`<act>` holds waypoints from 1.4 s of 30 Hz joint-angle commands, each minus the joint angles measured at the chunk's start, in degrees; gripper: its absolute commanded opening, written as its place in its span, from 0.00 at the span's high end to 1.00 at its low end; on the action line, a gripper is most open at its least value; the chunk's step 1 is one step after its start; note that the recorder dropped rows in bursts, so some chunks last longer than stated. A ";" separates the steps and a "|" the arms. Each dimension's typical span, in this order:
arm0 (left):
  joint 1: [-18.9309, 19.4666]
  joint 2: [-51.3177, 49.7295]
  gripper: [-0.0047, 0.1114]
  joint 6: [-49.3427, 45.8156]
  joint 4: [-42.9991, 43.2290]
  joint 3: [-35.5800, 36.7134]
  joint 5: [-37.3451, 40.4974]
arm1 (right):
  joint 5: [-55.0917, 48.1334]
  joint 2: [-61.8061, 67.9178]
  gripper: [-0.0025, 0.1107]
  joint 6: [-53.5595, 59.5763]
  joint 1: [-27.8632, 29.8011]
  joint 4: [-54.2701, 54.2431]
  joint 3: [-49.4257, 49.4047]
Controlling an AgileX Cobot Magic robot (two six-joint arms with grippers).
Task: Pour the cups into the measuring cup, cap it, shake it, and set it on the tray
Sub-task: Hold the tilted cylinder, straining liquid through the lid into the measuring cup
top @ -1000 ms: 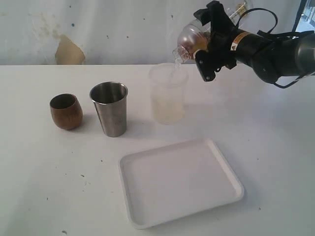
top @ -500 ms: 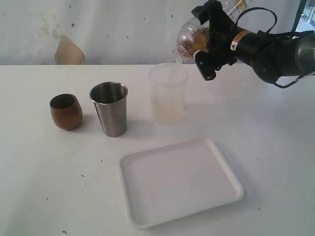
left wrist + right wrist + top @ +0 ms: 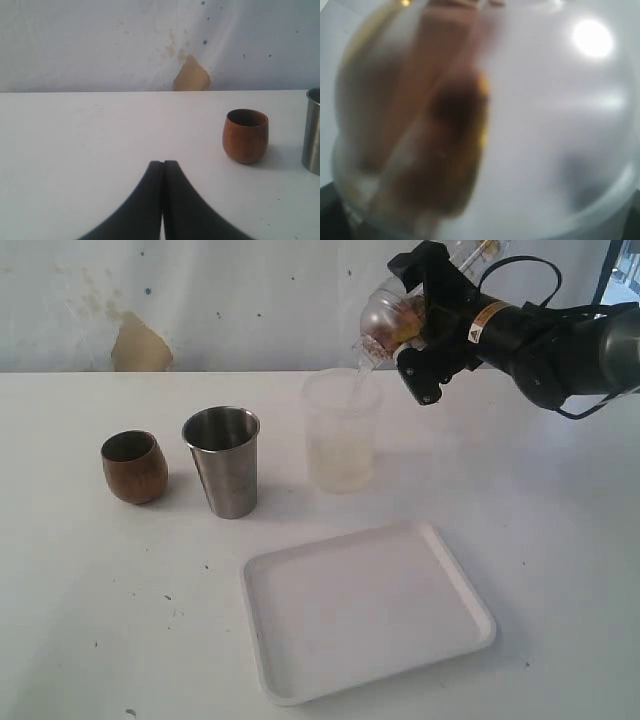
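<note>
Right hand (image 3: 415,328) pinches bottle (image 3: 385,310) over frosted cup (image 3: 342,430) rim — left hand (image 3: 163,167) pressed together, short of wooden cup (image 3: 245,137).

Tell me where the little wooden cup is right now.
In the exterior view the wooden cup stands upright at the left of the table, just left of the steel tumbler, not touching it.

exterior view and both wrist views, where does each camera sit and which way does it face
Exterior: above the table edge opposite the wall, looking down across the tray and frosted cup; the right arm and right gripper show upper right.
Left wrist: low over the table, facing the wall past the shut left gripper, wooden cup ahead.
Right wrist: right against the clear container, which fills the frame; no gripper clearly shows.
Shared: exterior and left wrist both show the wooden cup and tumbler.
</note>
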State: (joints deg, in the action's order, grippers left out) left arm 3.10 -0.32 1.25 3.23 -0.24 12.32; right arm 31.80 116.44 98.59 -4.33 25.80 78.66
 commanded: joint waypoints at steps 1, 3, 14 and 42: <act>-0.23 0.32 0.96 0.00 0.23 0.24 -0.61 | 2.99 -0.96 0.98 0.60 0.31 -0.34 0.67; -0.23 0.32 0.96 0.00 0.23 0.24 -0.61 | 2.99 -0.96 0.98 0.76 0.31 -0.34 0.67; -0.23 0.32 0.96 0.00 0.23 0.24 -0.61 | 2.99 -0.96 0.98 1.81 0.31 -0.46 0.67; -0.23 0.32 0.96 0.00 0.23 0.24 -0.61 | 4.62 -0.96 0.98 6.59 0.31 -0.35 0.67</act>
State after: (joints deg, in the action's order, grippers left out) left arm 3.10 -0.32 1.25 3.23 -0.24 12.32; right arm 33.46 116.44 104.47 -4.33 25.80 78.66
